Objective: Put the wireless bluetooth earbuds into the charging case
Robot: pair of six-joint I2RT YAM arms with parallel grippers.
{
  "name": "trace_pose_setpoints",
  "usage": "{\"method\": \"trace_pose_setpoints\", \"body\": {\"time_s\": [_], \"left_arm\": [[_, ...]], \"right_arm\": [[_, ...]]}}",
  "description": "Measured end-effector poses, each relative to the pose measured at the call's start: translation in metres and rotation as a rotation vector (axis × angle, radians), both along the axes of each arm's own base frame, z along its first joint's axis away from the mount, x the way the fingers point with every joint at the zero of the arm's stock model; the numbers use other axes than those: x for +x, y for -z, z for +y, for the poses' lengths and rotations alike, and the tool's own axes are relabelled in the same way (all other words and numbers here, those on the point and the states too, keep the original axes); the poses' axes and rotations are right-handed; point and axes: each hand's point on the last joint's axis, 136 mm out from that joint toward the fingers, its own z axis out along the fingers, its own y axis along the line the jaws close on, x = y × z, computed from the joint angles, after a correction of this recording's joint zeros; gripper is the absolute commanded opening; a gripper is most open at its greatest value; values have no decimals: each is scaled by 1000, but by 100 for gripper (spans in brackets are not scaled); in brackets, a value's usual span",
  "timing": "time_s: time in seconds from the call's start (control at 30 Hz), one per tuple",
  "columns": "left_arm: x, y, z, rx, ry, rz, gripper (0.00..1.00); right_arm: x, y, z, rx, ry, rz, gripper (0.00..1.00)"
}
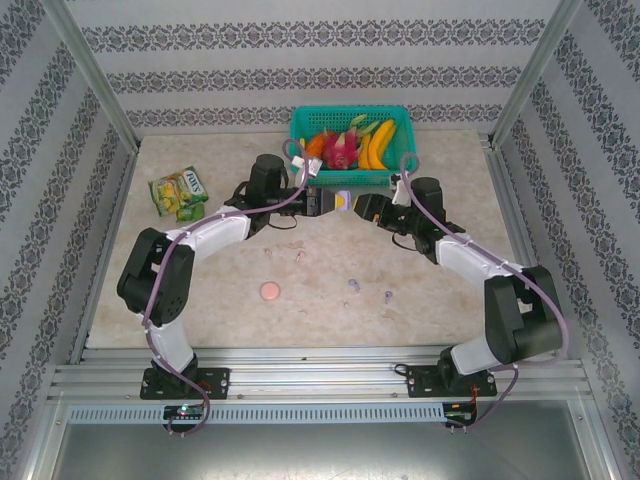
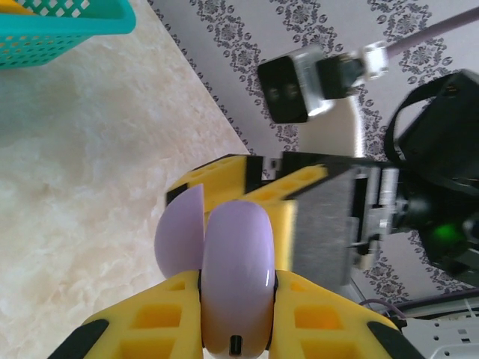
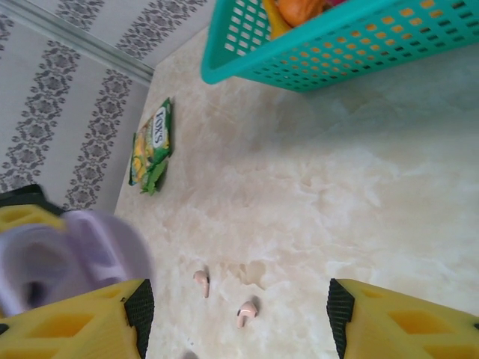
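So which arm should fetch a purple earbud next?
Probably the right: the right gripper is open, and the purple earbuds lie on its side. The left gripper is shut on the purple case.

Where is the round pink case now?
Top view: the round pink case lies on the table, left of centre, between the pink earbuds and the near edge.

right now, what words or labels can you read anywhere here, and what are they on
"FOX'S": on the green and yellow crinkly snack packet, lying flat on the tabletop.
Smaller print on that packet: too blurred to read.
Lilac round plastic charging case: no readable marking.
Teal plastic mesh basket: no text.
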Motion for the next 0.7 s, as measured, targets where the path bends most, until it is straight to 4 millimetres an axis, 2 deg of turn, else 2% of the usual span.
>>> {"method": "trace_pose_setpoints", "body": {"time_s": [0.2,0.33,0.47,0.57,0.7], "left_arm": [[-2,-13,1,-14,0,-30,4],[-3,-14,1,-15,0,-31,4],[-3,-15,1,-18,4,-28,4],[-5,-16,0,-23,13,-25,4],[-7,-18,-1,-35,25,-23,4]], "right_arm": [[1,7,0,3,6,26,65],[-4,8,-11,14,25,30,64],[-15,-11,-20,38,19,-13,65],[-23,-30,-16,62,-25,-64,63],[-29,-36,-10,78,-80,-79,57]]}}
